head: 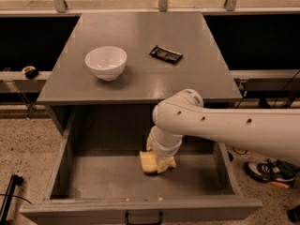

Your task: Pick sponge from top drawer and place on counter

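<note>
The pale yellow sponge (148, 162) lies on the floor of the open top drawer (101, 178), near its middle. My gripper (162, 163) reaches down into the drawer from the right, at the end of the white arm (225, 128). Its fingers are closing around the sponge, low on the drawer floor. The wrist hides part of the sponge and the space behind it. The grey counter (140, 32) is above the drawer.
A white bowl (106, 62) stands at the counter's left. A flat black packet (166, 54) lies at its middle right. The drawer's black handle (143, 218) is at the front edge. Shoes (271, 172) lie on the floor to the right.
</note>
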